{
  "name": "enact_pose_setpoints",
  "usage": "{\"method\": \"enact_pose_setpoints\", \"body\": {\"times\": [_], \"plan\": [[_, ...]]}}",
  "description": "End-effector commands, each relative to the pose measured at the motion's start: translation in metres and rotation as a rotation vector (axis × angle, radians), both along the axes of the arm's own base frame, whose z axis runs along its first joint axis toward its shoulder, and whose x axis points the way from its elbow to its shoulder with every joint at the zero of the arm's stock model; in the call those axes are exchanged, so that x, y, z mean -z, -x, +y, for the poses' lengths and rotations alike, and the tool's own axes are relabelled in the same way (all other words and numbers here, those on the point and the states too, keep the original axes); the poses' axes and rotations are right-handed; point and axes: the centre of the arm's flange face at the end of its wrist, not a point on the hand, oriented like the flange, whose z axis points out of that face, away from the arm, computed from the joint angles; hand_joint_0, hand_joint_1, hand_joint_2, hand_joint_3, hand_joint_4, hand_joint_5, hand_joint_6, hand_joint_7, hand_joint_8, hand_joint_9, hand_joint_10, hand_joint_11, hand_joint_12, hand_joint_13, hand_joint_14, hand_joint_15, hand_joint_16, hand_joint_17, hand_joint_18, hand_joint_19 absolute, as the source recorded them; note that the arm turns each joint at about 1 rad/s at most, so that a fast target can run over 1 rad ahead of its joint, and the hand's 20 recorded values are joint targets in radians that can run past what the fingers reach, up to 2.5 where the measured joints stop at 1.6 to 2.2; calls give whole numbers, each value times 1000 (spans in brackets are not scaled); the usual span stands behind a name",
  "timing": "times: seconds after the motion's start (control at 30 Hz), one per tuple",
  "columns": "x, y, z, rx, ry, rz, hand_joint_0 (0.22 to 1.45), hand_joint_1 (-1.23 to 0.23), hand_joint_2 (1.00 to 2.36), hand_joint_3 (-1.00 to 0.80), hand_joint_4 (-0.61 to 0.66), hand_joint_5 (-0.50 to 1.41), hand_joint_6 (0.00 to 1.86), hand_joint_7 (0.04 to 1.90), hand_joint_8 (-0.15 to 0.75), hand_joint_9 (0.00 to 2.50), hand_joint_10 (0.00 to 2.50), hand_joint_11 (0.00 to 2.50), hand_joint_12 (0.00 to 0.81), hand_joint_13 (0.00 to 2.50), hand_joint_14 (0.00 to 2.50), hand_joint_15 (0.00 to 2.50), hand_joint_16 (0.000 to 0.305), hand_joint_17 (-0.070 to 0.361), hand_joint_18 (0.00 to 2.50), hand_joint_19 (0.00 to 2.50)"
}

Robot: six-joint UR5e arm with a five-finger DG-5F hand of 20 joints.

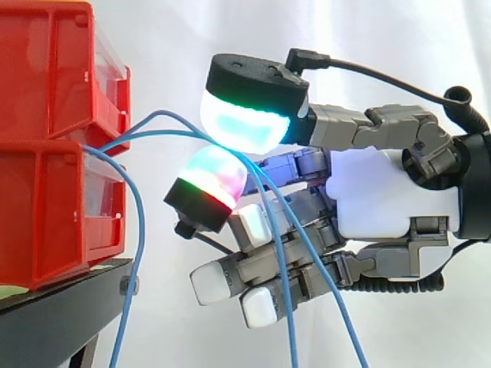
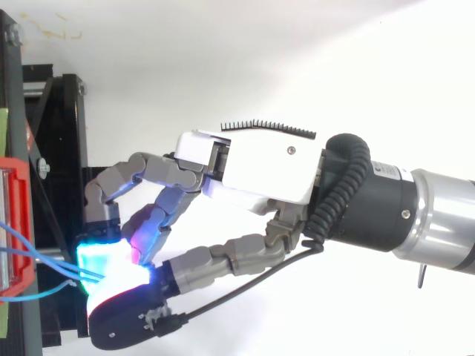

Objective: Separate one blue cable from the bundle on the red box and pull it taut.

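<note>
Hand (image 1: 376, 192) pinching blue cables (image 1: 159, 113) between two glowing pads (image 1: 245, 126), just right of the stacked red bins (image 1: 54, 77). The cables hang slack below the pinch.

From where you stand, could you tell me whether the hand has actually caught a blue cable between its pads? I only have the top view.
Observer: Yes. In the side view the hand pinches the blue cable between an upper pad and a lower pad; two strands enter that gap.
Operator: Thank you. Is it taut yet?
Observer: No. Both strands arc loosely from the red bins, and below the pads they hang slack.
Operator: Is any cable left outside the grip?
Observer: One blue strand droops beside the lower bin, apart from the hand.
</note>
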Motion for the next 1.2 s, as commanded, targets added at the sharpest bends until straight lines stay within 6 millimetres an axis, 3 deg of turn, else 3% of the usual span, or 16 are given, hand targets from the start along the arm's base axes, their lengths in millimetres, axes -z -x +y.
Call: {"method": "enact_pose_setpoints", "body": {"times": [0.0, 0.13, 0.33, 0.6, 0.73, 0.83, 1.17], "plan": [[-1, 0, 0, 1, 0, -1, 566, -653, 1004, -113, 93, -140, 860, 1132, 401, 1151, 12, 582, 477, 944, 11, 377, 60, 134, 920, 388], [0, 0, 0, 1, 0, -1, 570, -630, 1006, -70, 101, -139, 848, 1074, 403, 1160, 13, 566, 487, 953, 10, 370, 62, 139, 934, 370], [-1, 0, 0, -1, 0, -1, 574, -766, 1076, -8, 129, -152, 850, 1061, 411, 1117, 13, 604, 492, 948, 11, 379, 61, 137, 940, 357], [-2, -1, 0, 4, -1, -6, 587, -767, 1005, -26, 150, -167, 866, 1001, 385, 1092, 11, 556, 457, 930, 10, 353, 57, 128, 913, 356], [-1, 0, 0, 1, -1, -4, 595, -759, 1006, -46, 111, -160, 847, 1055, 387, 1091, 14, 505, 450, 920, 10, 342, 56, 126, 903, 360], [-2, -1, 0, 4, -1, -6, 651, -855, 1017, -35, 39, -186, 861, 1004, 333, 987, 14, 589, 411, 857, 12, 369, 47, 106, 818, 387], [-1, 0, 0, -1, -6, -3, 771, -925, 1014, -333, 68, -207, 910, 990, 298, 919, 16, 652, 380, 841, 13, 367, 41, 91, 792, 356]]}}
